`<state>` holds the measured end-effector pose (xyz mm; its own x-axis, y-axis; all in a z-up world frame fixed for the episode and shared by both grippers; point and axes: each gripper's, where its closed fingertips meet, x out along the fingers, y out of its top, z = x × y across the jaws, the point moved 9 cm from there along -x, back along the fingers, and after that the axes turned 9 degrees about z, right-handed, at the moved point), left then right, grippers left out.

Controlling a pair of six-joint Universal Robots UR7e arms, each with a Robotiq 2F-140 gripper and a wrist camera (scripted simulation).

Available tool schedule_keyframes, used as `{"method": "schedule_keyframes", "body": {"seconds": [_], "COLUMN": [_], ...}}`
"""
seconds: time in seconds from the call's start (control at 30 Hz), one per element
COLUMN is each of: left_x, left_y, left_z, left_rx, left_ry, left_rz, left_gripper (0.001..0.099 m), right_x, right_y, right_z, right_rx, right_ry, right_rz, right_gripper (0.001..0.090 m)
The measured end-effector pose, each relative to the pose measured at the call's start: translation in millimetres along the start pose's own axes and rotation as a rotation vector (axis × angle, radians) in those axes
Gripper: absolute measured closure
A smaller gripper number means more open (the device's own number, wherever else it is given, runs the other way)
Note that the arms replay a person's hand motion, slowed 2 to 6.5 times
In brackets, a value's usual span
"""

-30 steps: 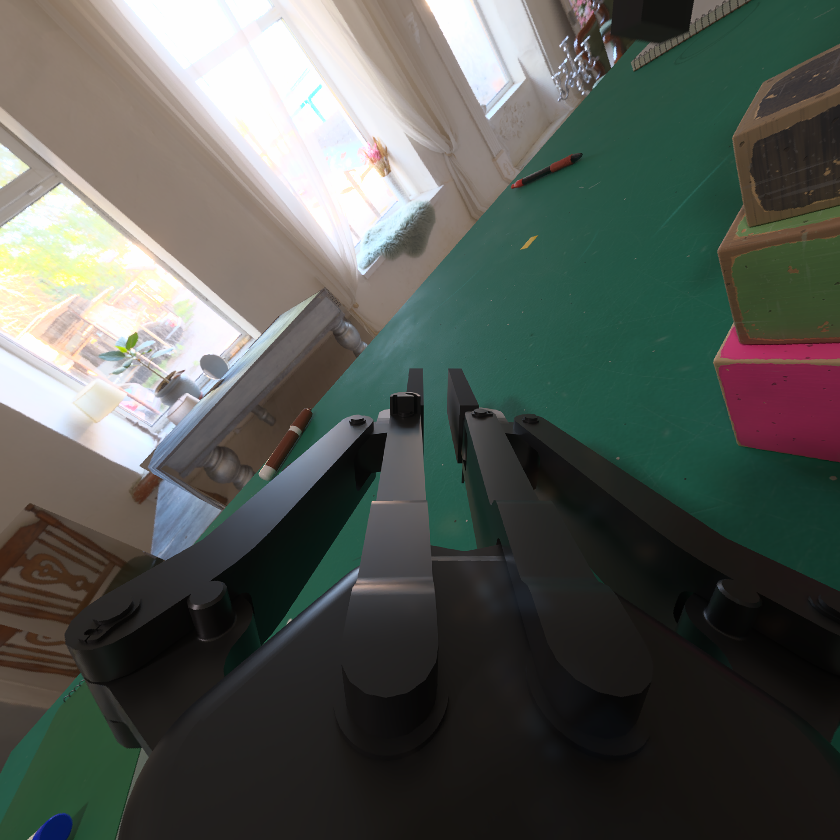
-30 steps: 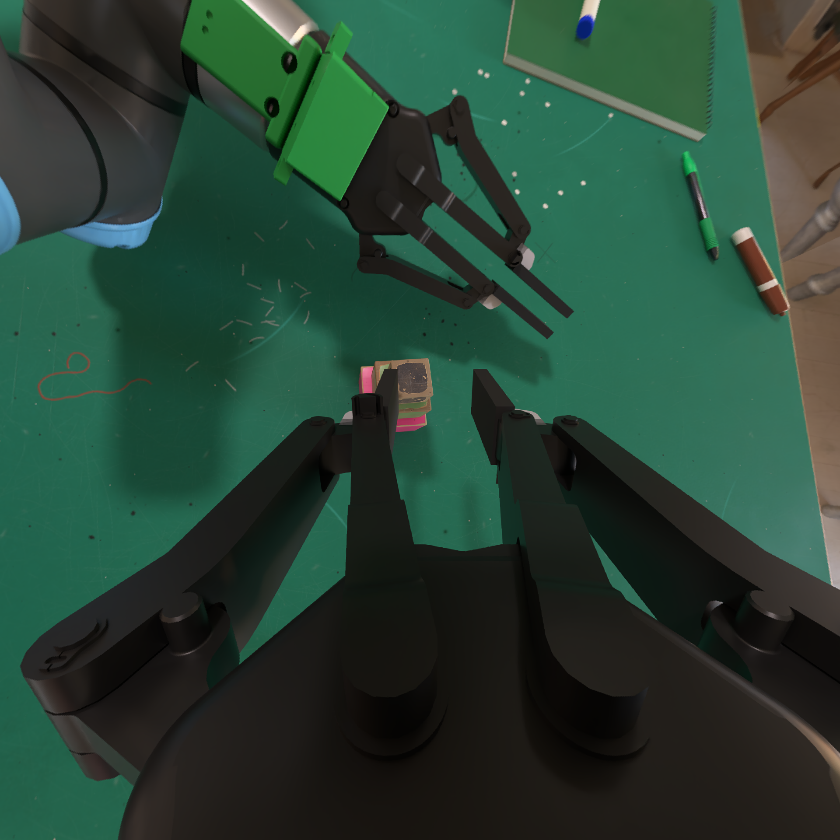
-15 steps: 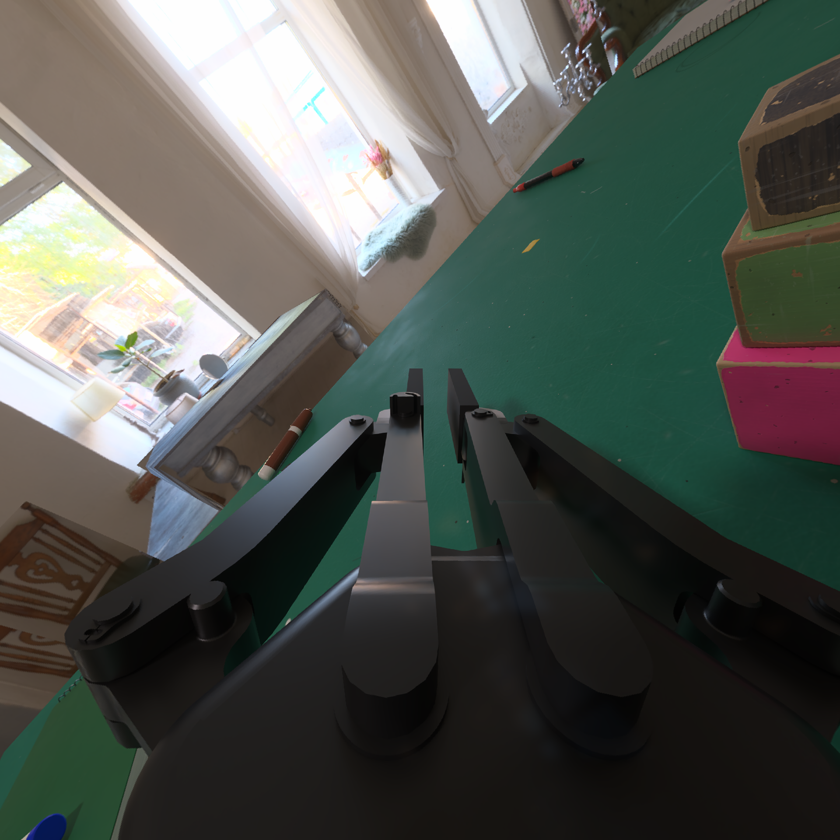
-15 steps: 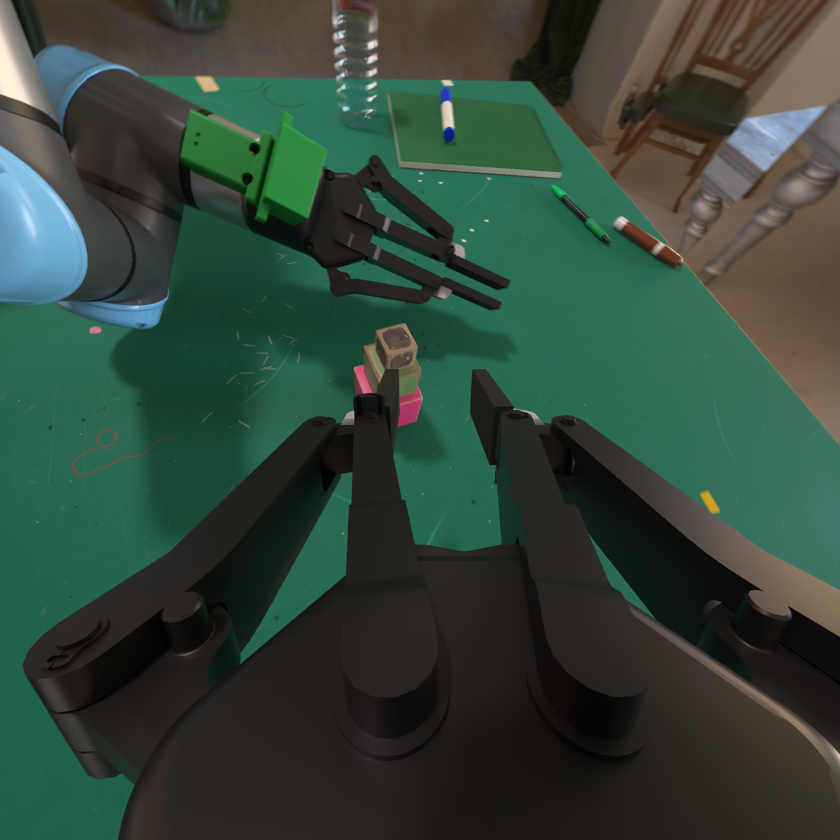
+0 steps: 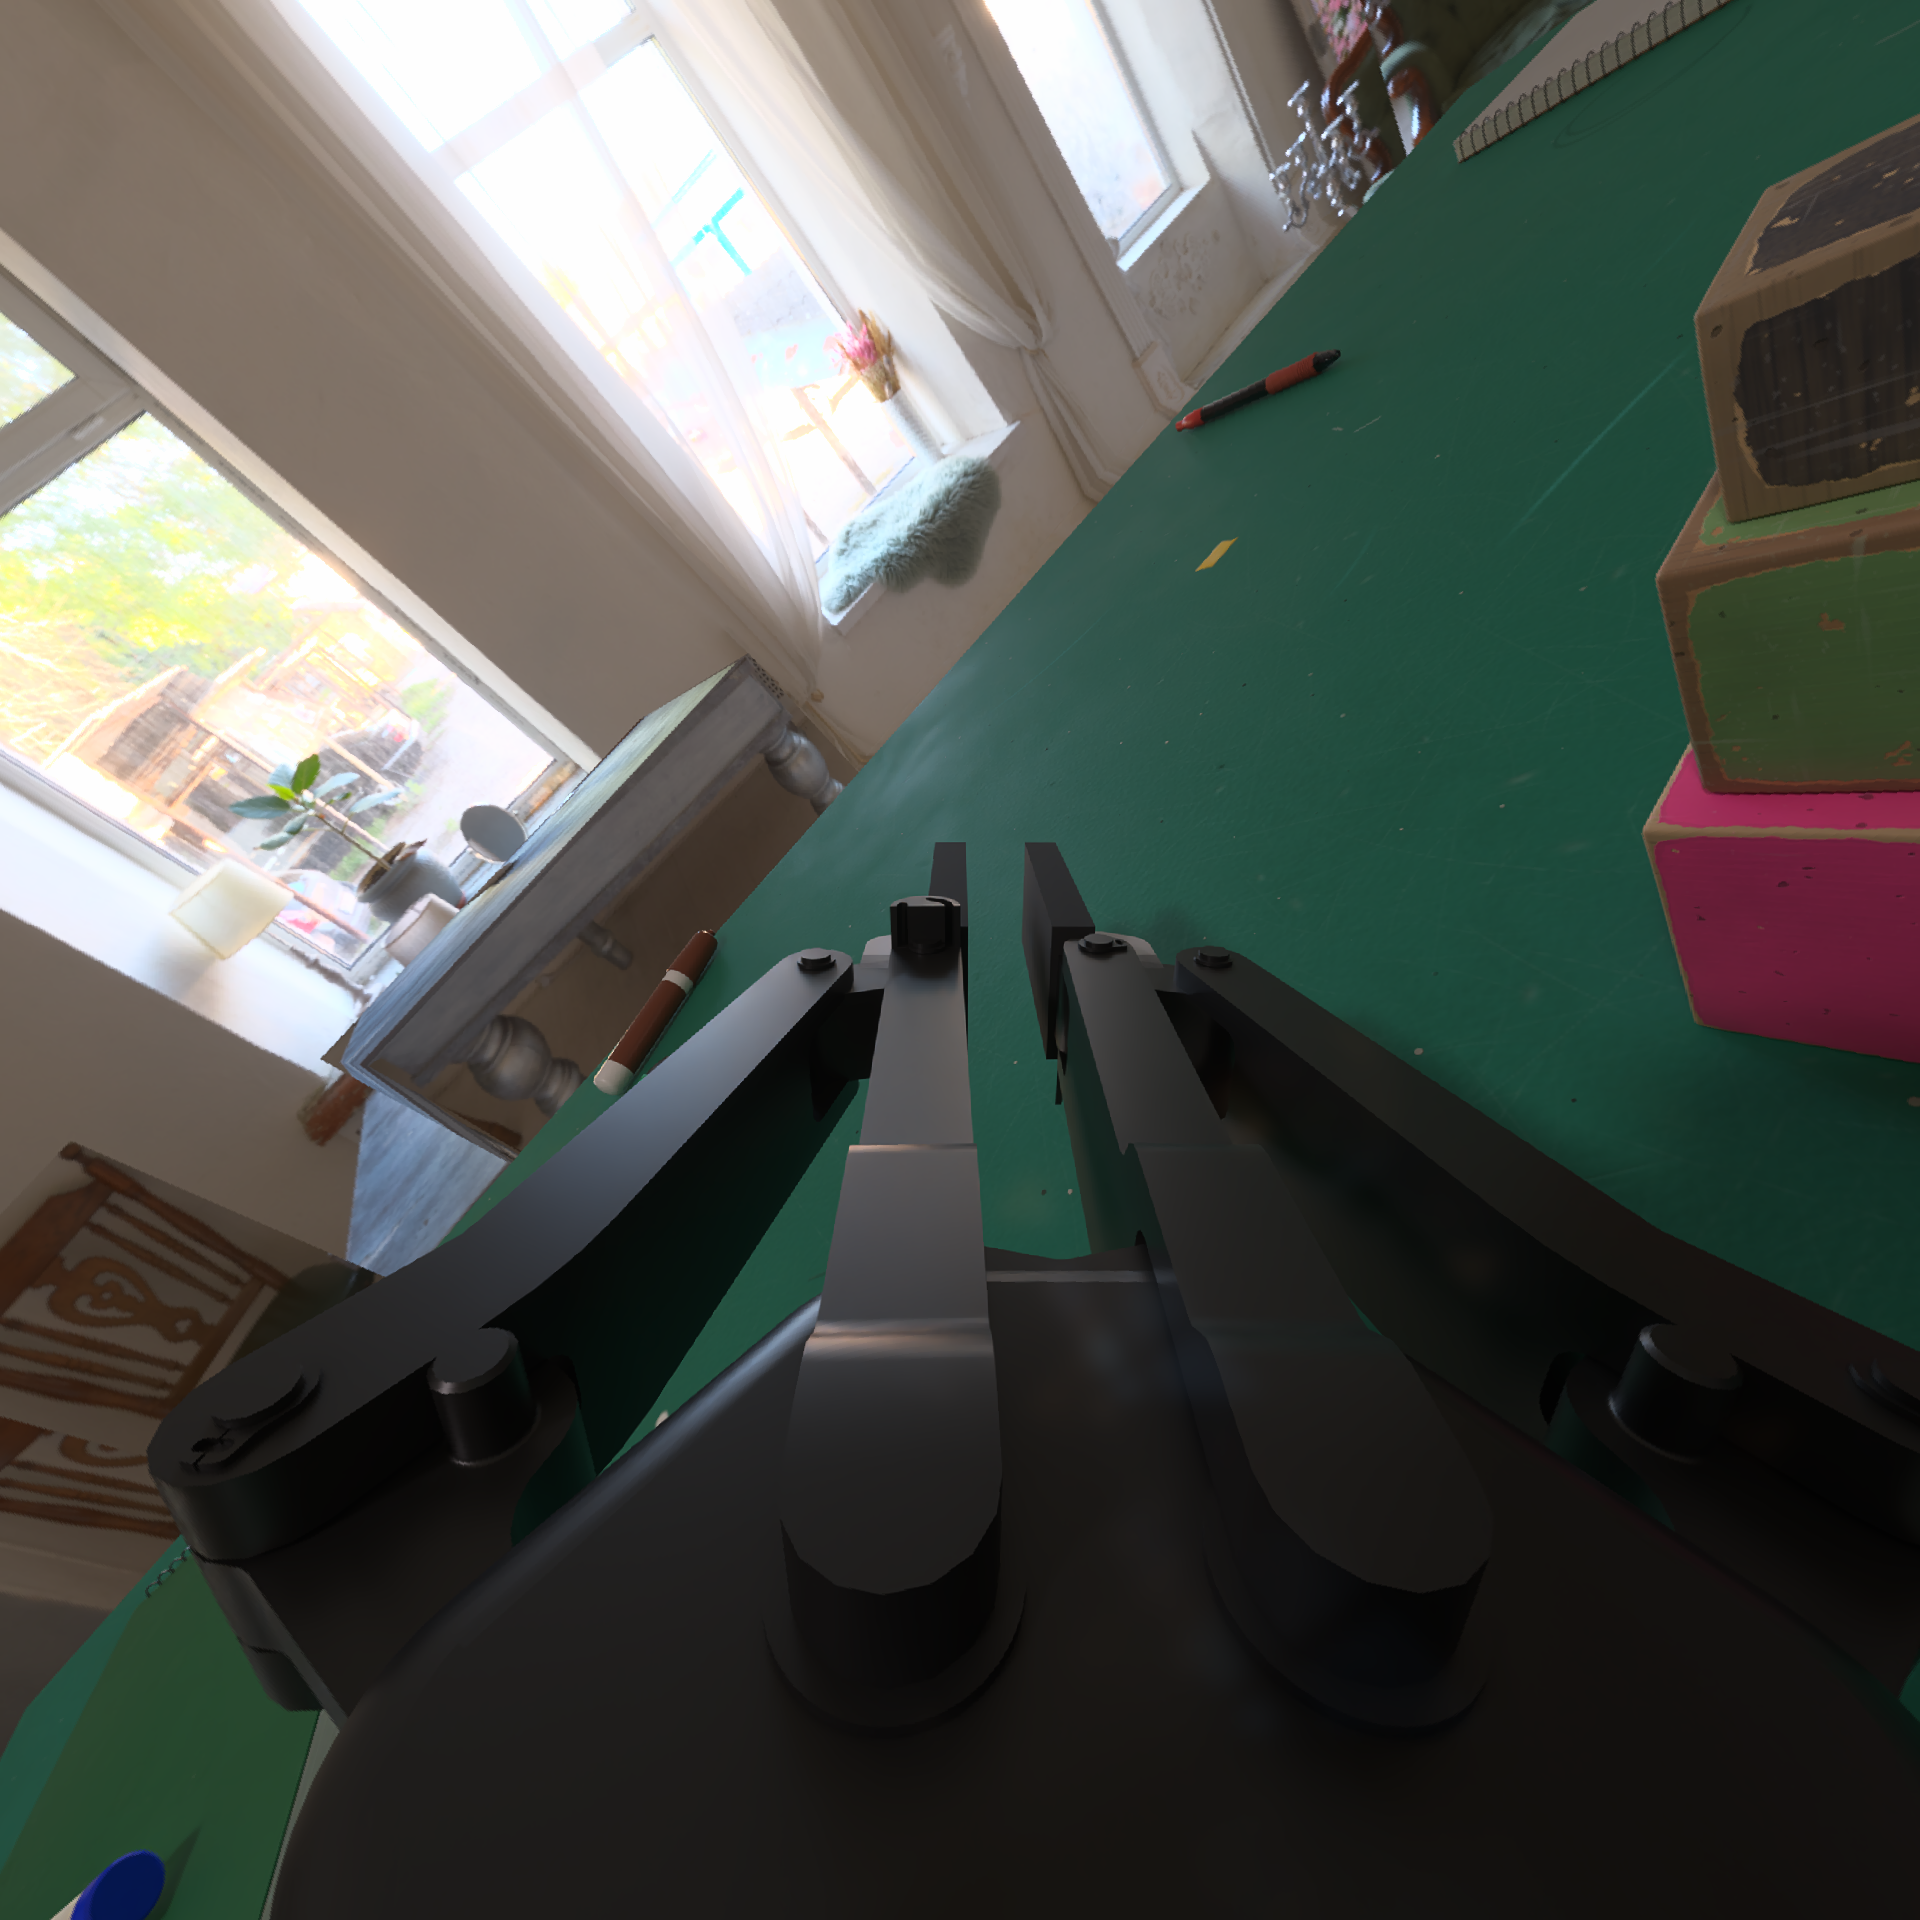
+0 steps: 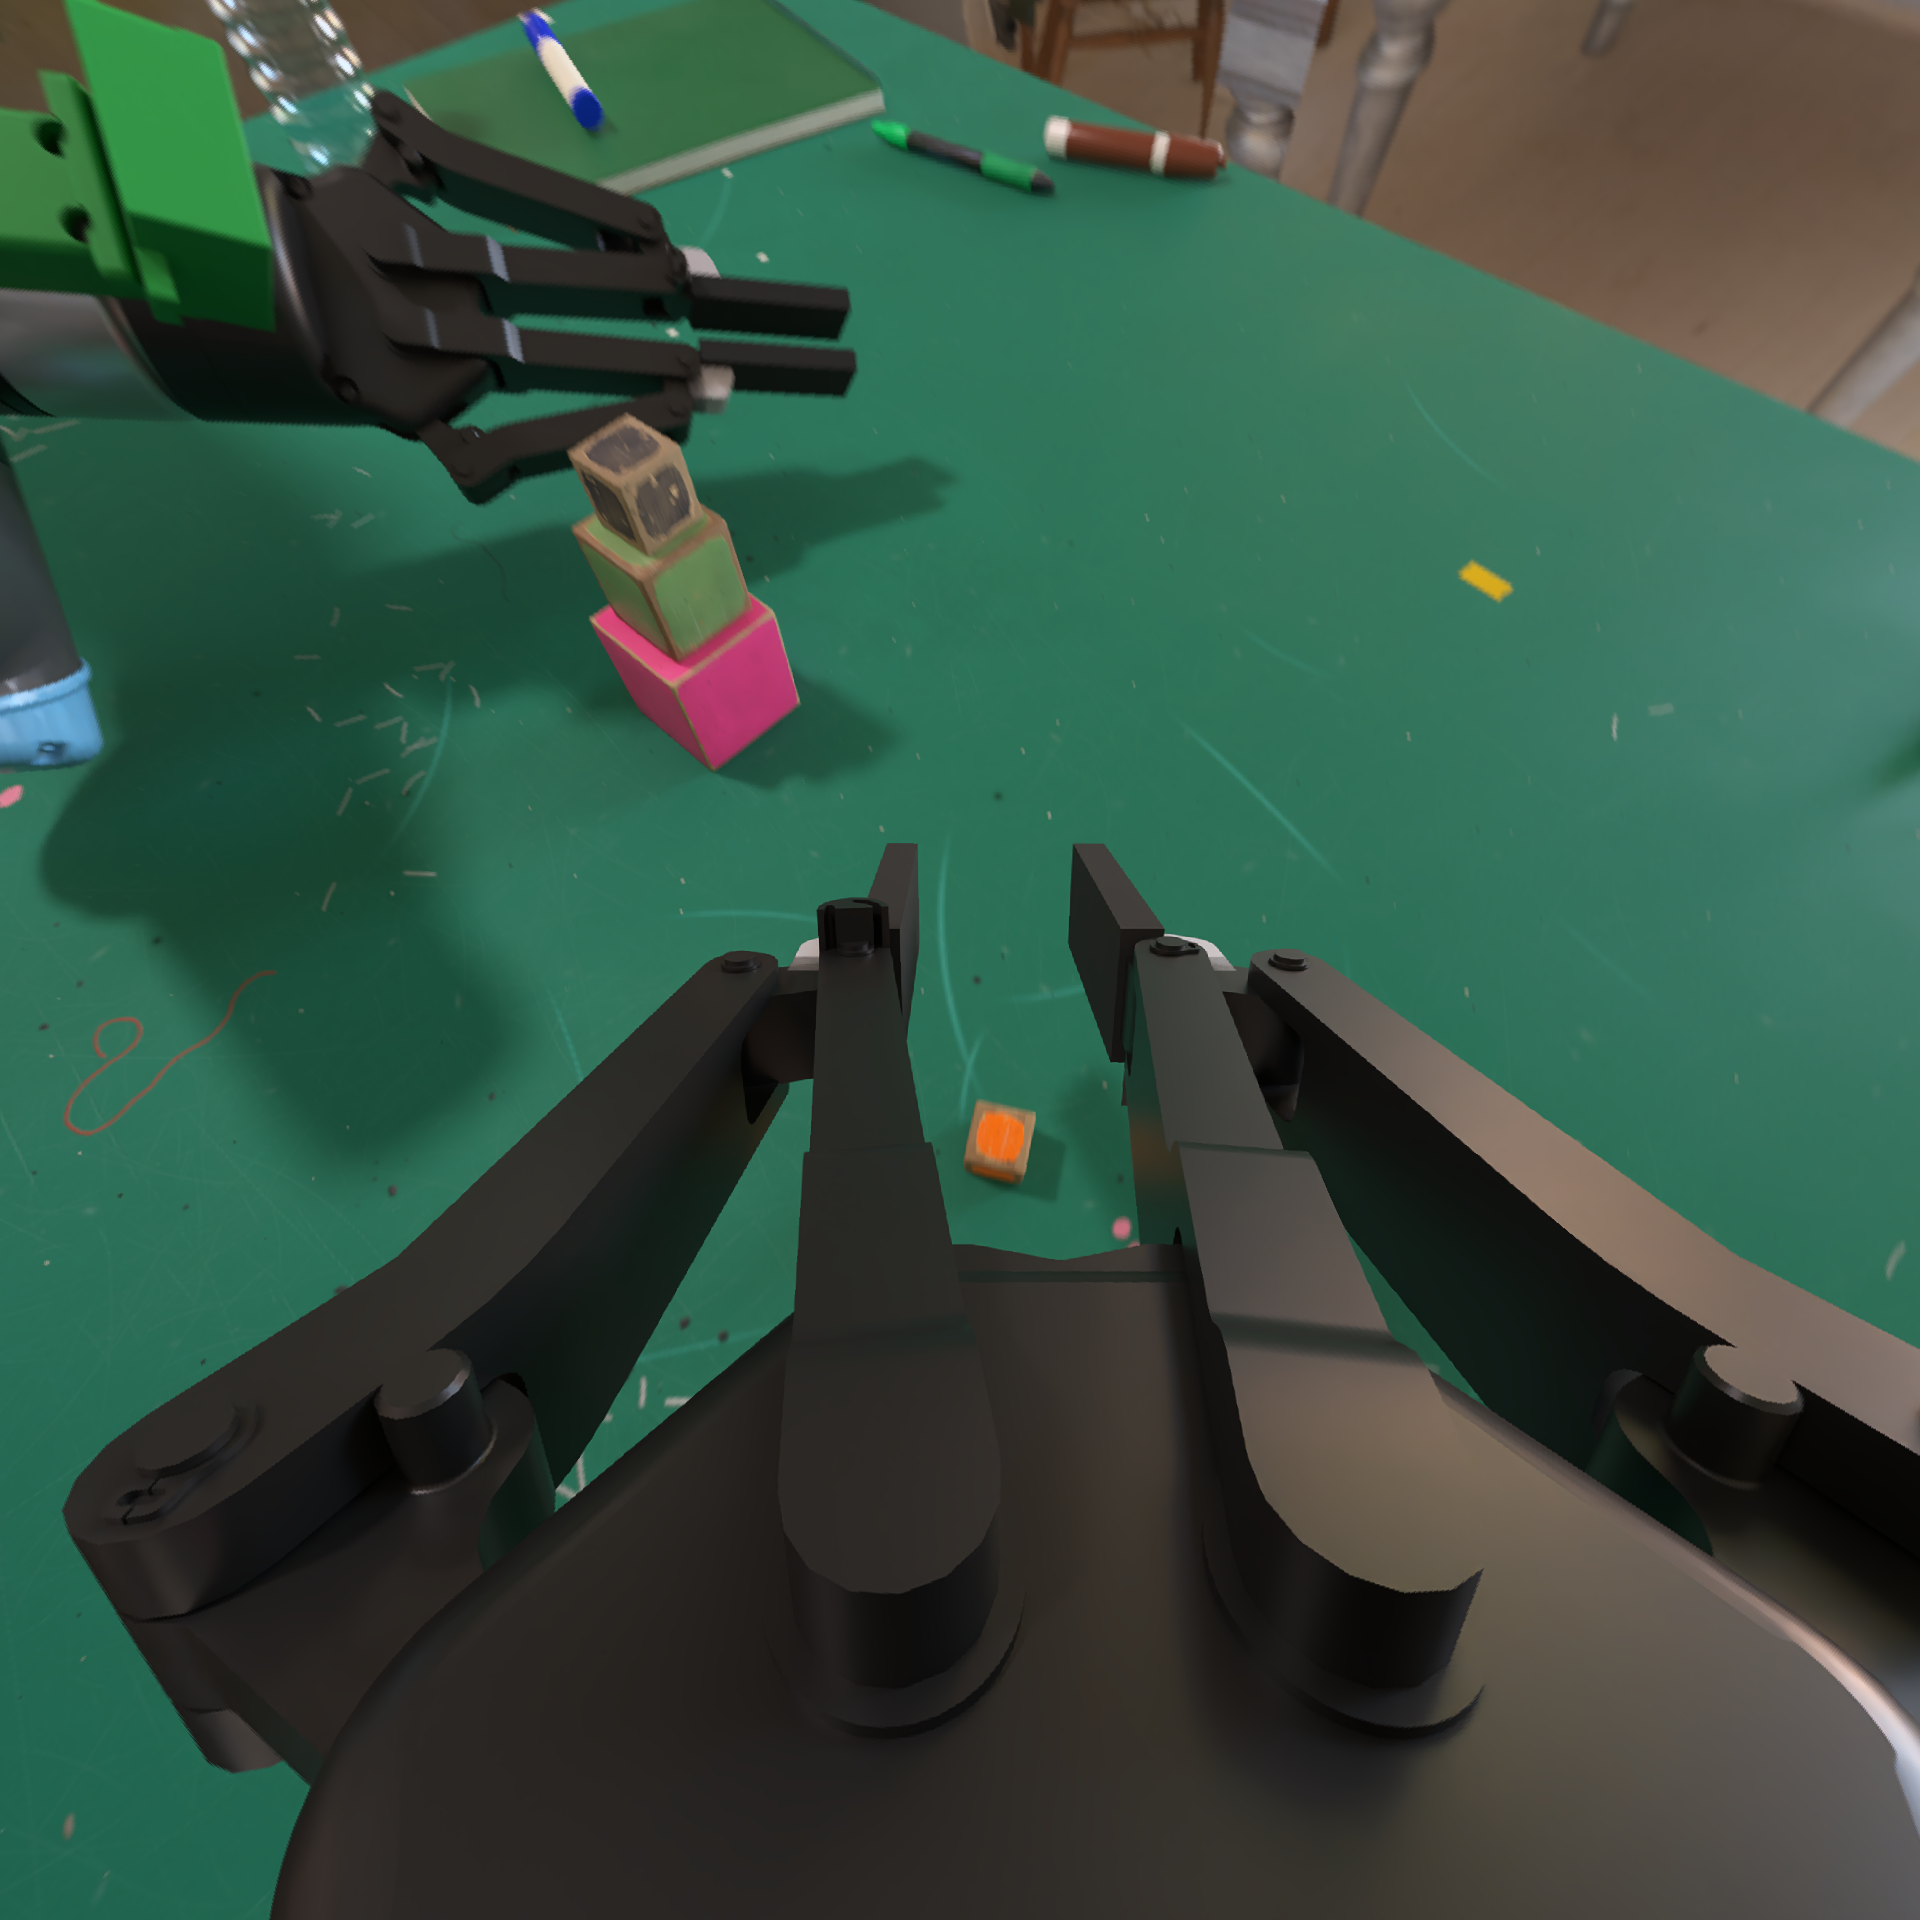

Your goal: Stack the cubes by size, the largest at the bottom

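Three cubes stand stacked on the green table: a pink cube [image 6: 717, 675] at the bottom, a green cube [image 6: 670, 587] on it, and a black-faced wooden cube [image 6: 634, 483] on top. In the left wrist view the stack is at the right edge: pink cube [image 5: 1797, 925], green cube [image 5: 1808, 665], black cube [image 5: 1829, 343]. A small orange cube [image 6: 1001, 1141] lies alone on the table, under my right gripper [image 6: 992, 894], which is open and empty. My left gripper [image 5: 992, 894] hovers just beyond the stack's top, jaws nearly together, empty; it also shows in the right wrist view [image 6: 831, 341].
A green notebook [image 6: 644, 94] with a blue pen [image 6: 566, 73], a clear bottle [image 6: 296, 62], a green marker [image 6: 961, 156] and a brown marker [image 6: 1132, 145] lie at the far side. A red pen [image 5: 1257, 390] and a yellow scrap [image 6: 1486, 580] lie on the table.
My right gripper has pulled back and tilted away from the stack, bringing the orange cube into view beneath it. The left gripper has barely moved.
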<state>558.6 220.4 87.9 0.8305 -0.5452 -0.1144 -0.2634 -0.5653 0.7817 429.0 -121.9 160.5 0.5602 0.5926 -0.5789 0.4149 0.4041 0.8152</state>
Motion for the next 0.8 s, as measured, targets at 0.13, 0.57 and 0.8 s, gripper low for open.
{"method": "schedule_keyframes", "body": {"seconds": [0.13,0.57,0.8], "left_x": [-0.1,-2.1,-6.2], "left_y": [0.1,0.5,1.1], "left_z": [1.1,0.3,-2.8], "left_rx": [0.011,0.006,-0.027], "left_ry": [-0.001,0.017,0.037], "left_rz": [0.0,0.015,0.038], "left_gripper": [0.085,0.0851,0.0851], "right_x": [-7.7,-10.9,-3.7], "right_y": [-18.2,-49.1,-59.1], "right_z": [-1.1,-17.1,-22.2], "right_rx": [0.04,0.064,0.056], "right_ry": [-0.053,-0.194,-0.234], "right_rz": [-0.047,-0.132,-0.155], "right_gripper": [0.0513,0.0511,0.0507]}}
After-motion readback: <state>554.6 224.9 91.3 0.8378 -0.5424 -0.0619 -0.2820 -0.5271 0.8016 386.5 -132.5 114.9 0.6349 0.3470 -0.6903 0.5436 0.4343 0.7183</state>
